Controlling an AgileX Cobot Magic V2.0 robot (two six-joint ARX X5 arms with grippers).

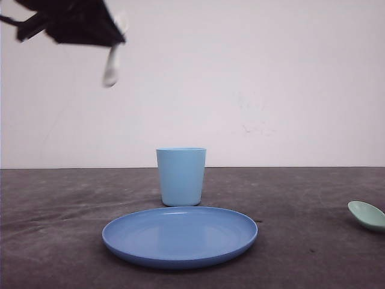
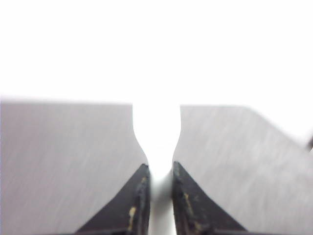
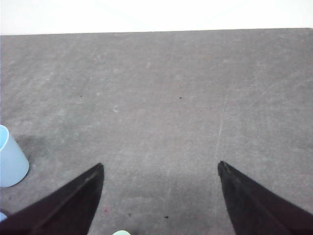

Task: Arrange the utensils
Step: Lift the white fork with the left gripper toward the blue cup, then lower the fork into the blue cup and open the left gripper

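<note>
One white fork (image 1: 111, 67) hung pinched in the left gripper (image 2: 160, 171), jaws nearly closed on its handle, high above the table (image 1: 54, 211). Mint spoon (image 1: 367, 215) lay well right of the plate (image 1: 180, 236) and cup (image 1: 181, 176); right gripper (image 3: 160, 169) hovered wide apart, empty, spoon tip just below it.

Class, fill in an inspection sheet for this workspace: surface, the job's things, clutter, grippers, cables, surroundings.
Surface: dark grey table, faint marks.
Job's things: white fork held high in the left gripper; green spoon lying on the table by the right edge of the front view.
Clutter: blue cup upright behind the blue plate.
Grippers: left shut on the fork; right gripper open, above the table.
Cables: nothing seen.
Surroundings: plain white wall.
</note>
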